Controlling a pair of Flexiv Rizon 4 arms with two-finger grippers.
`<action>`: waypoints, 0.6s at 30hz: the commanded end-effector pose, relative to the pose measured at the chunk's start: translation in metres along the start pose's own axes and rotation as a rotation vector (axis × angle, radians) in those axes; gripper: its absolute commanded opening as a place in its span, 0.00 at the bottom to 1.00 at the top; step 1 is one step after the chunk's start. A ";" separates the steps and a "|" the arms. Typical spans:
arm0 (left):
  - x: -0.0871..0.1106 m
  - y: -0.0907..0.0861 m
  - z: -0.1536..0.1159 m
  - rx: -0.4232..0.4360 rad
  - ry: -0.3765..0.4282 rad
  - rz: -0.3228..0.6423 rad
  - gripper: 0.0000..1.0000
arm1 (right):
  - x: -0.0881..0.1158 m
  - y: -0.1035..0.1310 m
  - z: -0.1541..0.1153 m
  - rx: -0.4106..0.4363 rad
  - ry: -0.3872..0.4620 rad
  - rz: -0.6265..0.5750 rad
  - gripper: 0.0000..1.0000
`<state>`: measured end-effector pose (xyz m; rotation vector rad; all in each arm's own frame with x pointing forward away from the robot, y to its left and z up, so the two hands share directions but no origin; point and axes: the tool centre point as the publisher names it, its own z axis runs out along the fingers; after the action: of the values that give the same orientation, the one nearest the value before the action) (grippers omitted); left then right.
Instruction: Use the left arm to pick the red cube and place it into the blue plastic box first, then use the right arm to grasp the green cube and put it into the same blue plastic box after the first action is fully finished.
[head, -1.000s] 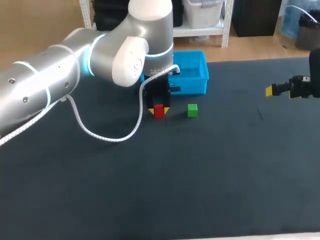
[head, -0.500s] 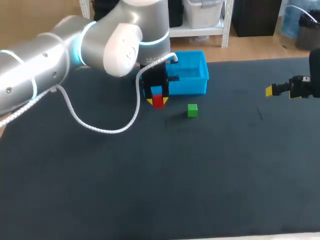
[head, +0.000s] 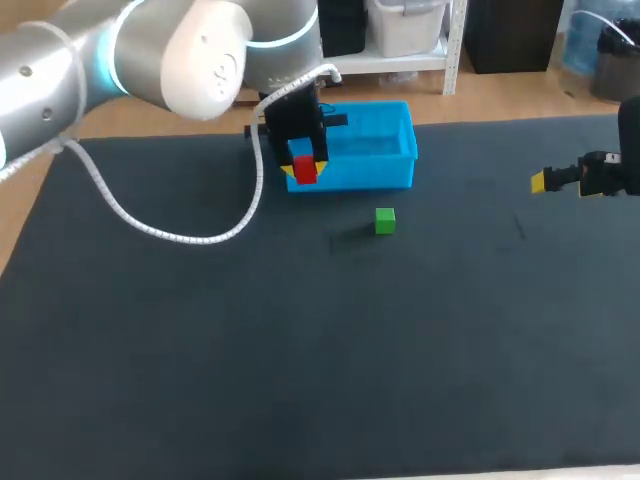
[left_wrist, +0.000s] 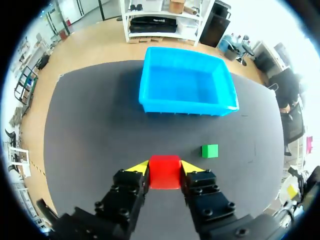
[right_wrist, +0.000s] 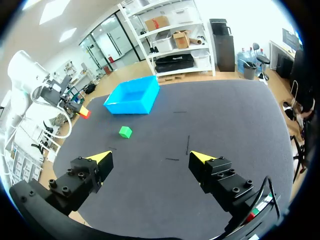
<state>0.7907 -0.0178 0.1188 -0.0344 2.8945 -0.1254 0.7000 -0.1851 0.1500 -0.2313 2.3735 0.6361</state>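
— Entry one, left gripper (left_wrist: 164, 167)?
— Clamped on the red cube (left_wrist: 165, 176), a yellow tip at each side.
— Location?
— The head view sets the cube against the blue plastic box's (head: 400, 172) front wall. The left wrist view shows it over the table (head: 300, 350), short of the box.
— Entry two?
— Right gripper (right_wrist: 151, 156), fingers wide apart, holding nothing. The green cube (head: 385, 221) is on the table near the box.

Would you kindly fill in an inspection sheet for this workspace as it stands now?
Surface: dark mat covering the table.
Job's things: red cube held above the mat, short of the blue plastic box; green cube on the mat, apart from the box.
Clutter: nothing seen.
Grippers: left gripper shut on the red cube; right gripper open, holding nothing.
Cables: white coiled cable looping down from the left arm.
Surroundings: white shelving with bins and boxes, water jugs, wooden floor.
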 end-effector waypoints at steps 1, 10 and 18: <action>0.010 0.005 -0.002 0.011 -0.040 0.003 0.00 | 0.000 0.000 0.000 0.000 0.000 0.000 1.00; 0.003 -0.004 -0.002 0.015 -0.062 0.027 0.00 | 0.000 0.000 0.000 0.000 0.000 0.000 1.00; -0.023 -0.025 -0.005 0.016 -0.087 0.047 0.00 | 0.000 0.000 0.000 0.000 0.000 0.000 1.00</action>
<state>0.7970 -0.0311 0.1308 0.0294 2.7843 -0.1551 0.7000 -0.1851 0.1500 -0.2313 2.3735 0.6360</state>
